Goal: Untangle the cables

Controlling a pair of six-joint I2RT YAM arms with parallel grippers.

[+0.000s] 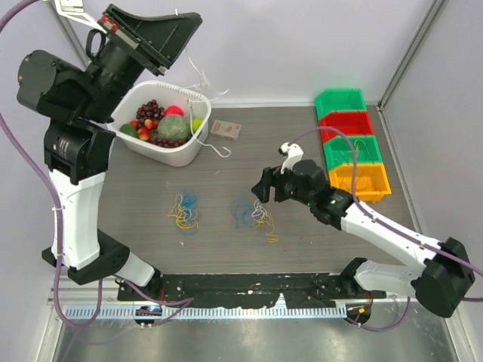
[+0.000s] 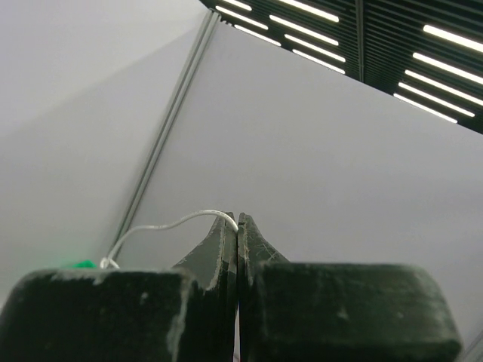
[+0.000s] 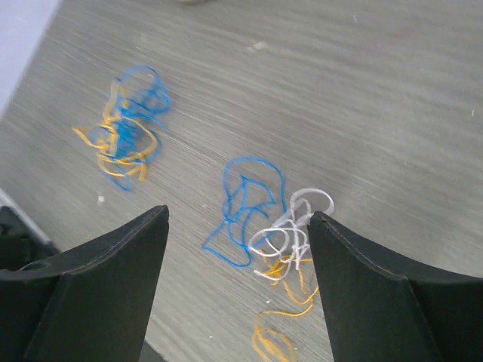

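Note:
Two tangles of thin cables lie on the grey table. The left tangle (image 1: 183,212) is blue and yellow and also shows in the right wrist view (image 3: 124,134). The right tangle (image 1: 255,215) is blue, white and yellow (image 3: 266,226). My right gripper (image 1: 263,185) is open and moves well above the table, with nothing between its fingers (image 3: 238,215). My left gripper (image 1: 192,26) is raised high at the back left. It is shut (image 2: 238,219) on a thin white cable (image 2: 170,226) that dangles over the basket (image 1: 202,81).
A white basket (image 1: 192,153) of fruit stands at the back left, with a small white and red box (image 1: 226,130) beside it. Green, red and orange bins (image 1: 351,143) are stacked in a row at the right. Purple-grey hoses run along both arms.

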